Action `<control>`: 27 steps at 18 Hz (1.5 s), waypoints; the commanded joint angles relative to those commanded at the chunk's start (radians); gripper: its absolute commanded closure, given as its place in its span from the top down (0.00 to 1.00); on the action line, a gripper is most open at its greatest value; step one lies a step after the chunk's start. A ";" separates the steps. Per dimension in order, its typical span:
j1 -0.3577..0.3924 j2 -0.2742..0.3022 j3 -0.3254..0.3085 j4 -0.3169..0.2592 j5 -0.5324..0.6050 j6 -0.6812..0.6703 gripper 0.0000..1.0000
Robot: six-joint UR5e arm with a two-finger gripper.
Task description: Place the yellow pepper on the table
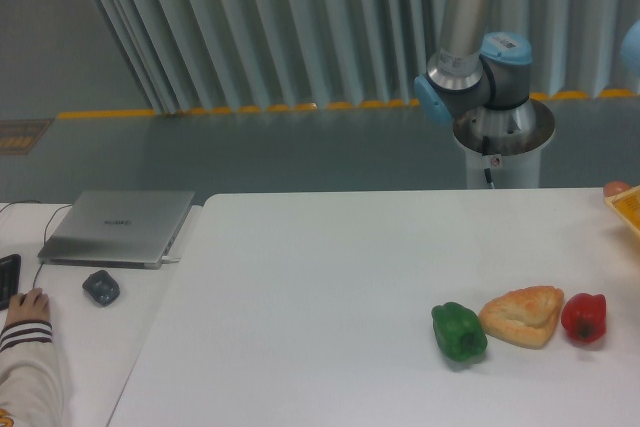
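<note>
The camera view shows the white counter [330,277] with three things in a row toward 4 o'clock: a green pepper [459,331], a tan bread [523,315] just beside it at its 3 o'clock, and a red pepper [584,316] close to the bread's 3 o'clock side. The yellow pepper cannot be made out; at the frame's right edge, near 3 o'clock, a yellow-orange thing [625,210] pokes in with a pinkish bit above it, cut off too much to name. The arm [480,67] shows only its base and lower joints at 1 o'clock; the pincer is out of frame, so whether it is apart, together or clamped on anything is unknown. At 9 o'clock a laptop [118,227], a mouse [100,288] and a person's hand [26,305] sit on a smaller desk. To set the pepper down well, I would pick the broad bare stretch at the counter's centre, well apart from the row, lower until the pepper rests, then open and lift straight up so it does not roll.
</note>
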 joint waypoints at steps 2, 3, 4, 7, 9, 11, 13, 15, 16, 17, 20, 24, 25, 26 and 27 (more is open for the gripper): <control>0.000 0.000 0.000 0.000 0.002 0.002 1.00; 0.000 0.003 -0.002 0.000 0.002 0.003 1.00; -0.002 0.008 -0.002 -0.003 0.000 0.005 1.00; -0.008 0.040 -0.009 -0.002 0.002 0.018 1.00; 0.003 0.052 -0.047 0.055 -0.011 0.015 1.00; 0.005 0.066 -0.067 0.107 0.000 -0.014 1.00; 0.021 0.087 -0.094 0.118 0.003 -0.008 1.00; 0.026 0.089 -0.097 0.117 0.018 -0.005 1.00; 0.035 0.089 -0.101 0.115 0.032 -0.005 1.00; 0.044 0.090 -0.109 0.110 0.043 0.000 1.00; 0.078 0.107 -0.149 0.109 0.044 0.011 1.00; 0.121 0.112 -0.209 0.074 0.051 0.119 1.00; 0.127 0.112 -0.209 0.055 0.058 0.159 1.00; 0.132 0.113 -0.207 0.035 0.078 0.193 1.00; 0.138 0.123 -0.206 0.009 0.121 0.213 1.00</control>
